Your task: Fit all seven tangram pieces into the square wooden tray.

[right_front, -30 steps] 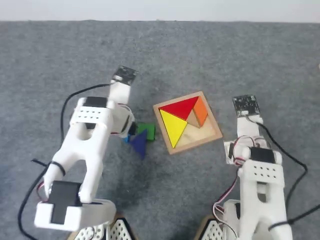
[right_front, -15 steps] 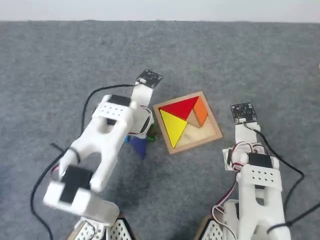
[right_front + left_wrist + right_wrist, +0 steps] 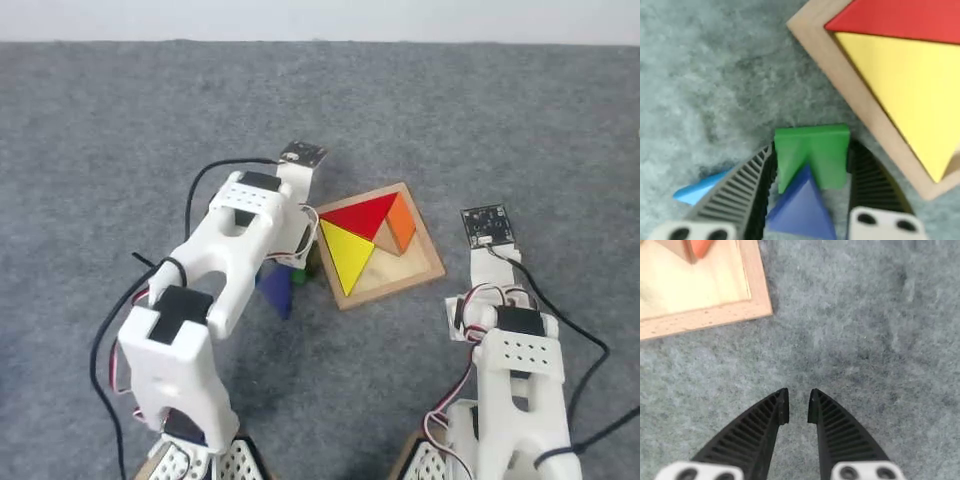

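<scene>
Three pieces sit in the square wooden tray (image 3: 393, 287) at centre frame in the high view: red triangle (image 3: 362, 215), yellow triangle (image 3: 345, 255) and orange piece (image 3: 402, 222). They are packed toward its upper and left sides, so the bare wood at lower right is the open room. Left gripper (image 3: 811, 147) is just left of the tray's left rim, fingers closed against both flanks of the green square (image 3: 815, 160), which lies on the grey surface (image 3: 500, 120). Judged a side grip so the piece can be lifted over the rim. Dark blue triangle (image 3: 800, 212) lies between the same fingers, its tip against or over the green, cannot tell which; it may drag along. Light blue piece (image 3: 700, 189) lies outside one finger. Green's far edge is near the rim, not touching. Right gripper (image 3: 798, 407) hangs low over bare surface near the tray's right corner, fingers all but closed on nothing, well apart from the work.
</scene>
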Controlling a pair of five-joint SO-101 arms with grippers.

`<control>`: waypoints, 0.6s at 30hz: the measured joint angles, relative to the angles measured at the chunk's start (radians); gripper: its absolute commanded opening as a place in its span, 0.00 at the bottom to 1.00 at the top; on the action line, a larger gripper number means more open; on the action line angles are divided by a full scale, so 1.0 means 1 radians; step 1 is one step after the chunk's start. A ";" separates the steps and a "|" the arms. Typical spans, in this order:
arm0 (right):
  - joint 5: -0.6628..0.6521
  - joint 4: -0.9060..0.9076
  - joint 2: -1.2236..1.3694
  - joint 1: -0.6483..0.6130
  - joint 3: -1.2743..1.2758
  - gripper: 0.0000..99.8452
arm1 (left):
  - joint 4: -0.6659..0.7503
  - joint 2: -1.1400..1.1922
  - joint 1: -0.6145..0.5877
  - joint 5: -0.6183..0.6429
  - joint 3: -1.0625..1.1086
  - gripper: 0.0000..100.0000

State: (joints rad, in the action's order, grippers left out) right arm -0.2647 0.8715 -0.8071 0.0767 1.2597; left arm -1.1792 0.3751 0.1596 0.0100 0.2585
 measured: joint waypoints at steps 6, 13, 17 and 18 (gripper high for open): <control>0.000 0.000 0.000 0.000 0.000 0.09 | -0.052 0.026 0.006 0.003 -0.103 0.02; -0.002 0.000 0.000 0.002 0.000 0.09 | -0.077 0.018 0.002 -0.061 -0.129 0.06; -0.002 0.000 0.000 0.000 0.000 0.09 | -0.138 -0.020 -0.003 -0.078 -0.141 0.22; -0.002 0.000 0.000 0.002 0.000 0.09 | -0.146 -0.028 -0.009 -0.078 -0.143 0.22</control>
State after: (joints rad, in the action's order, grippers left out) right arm -0.2662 0.8715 -0.8071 0.0783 1.2597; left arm -1.3249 0.3475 0.1504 -0.0683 0.1158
